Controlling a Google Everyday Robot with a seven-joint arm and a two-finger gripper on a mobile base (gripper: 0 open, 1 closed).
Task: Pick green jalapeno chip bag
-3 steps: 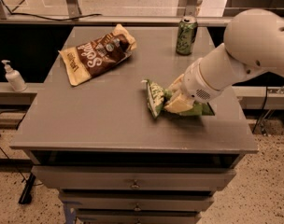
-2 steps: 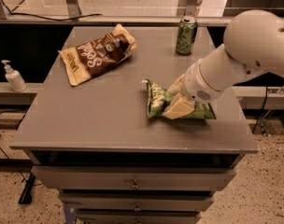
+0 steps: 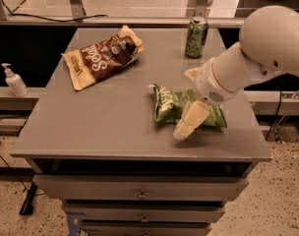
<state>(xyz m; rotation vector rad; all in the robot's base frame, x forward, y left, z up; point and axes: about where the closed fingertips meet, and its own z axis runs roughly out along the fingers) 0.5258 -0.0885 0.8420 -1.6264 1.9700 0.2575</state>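
- Grey table top (image 3: 105, 127) is your work surface, and the green jalapeno chip bag (image 3: 167, 105) lies flat on its right half, nearer the front edge than the back.
- You have the gripper (image 3: 192, 98) down at the bag's right part, its fingers (image 3: 190, 123) spread apart: one pale finger slants across the front of the bag, and the tip of the other shows behind it. Whether either presses on the bag, I cannot tell.
- Your white arm (image 3: 253, 58) reaches in from the right, over the table's right edge.
- Well apart from the bag, a green drink can (image 3: 196, 37) stands upright near the back right corner.
- At back left lies a brown-and-tan chip bag (image 3: 103, 57), tilted on the diagonal.
- Below the top you see drawers (image 3: 142, 188), and off to the left a white pump bottle (image 3: 14, 81) stands on a low ledge.
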